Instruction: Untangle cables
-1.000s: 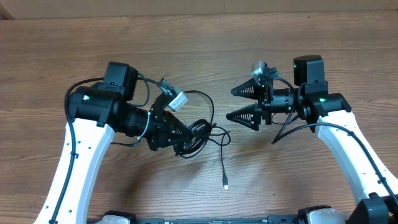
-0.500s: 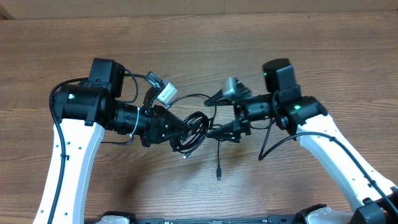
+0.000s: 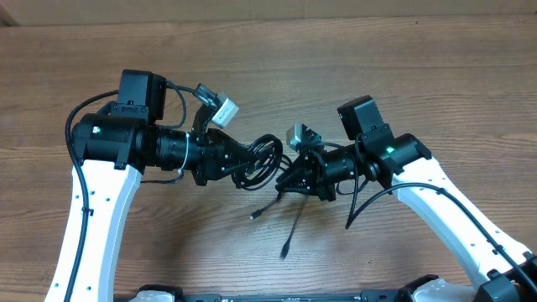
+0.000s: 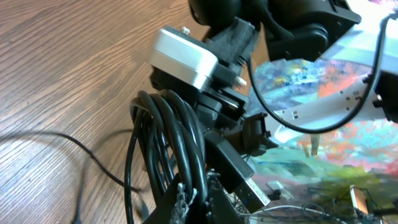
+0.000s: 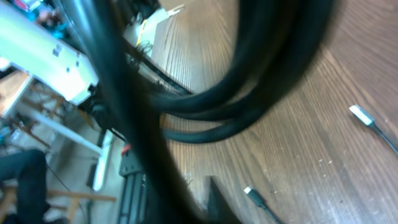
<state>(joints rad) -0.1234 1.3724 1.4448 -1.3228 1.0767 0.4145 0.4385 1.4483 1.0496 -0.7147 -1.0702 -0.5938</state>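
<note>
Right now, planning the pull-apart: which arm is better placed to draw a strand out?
Right, probably: the left pincer holds the cables, while the right pincer sits against their free side.

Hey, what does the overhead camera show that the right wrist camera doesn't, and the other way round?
Only overhead: the left arm and right arm meeting at the coiled cables mid-table. Only right wrist: a blurred close-up of the coil's black strands, plus clutter beyond the table's edge. Both: two loose plug ends trailing from the coil, against the wooden table.
</note>
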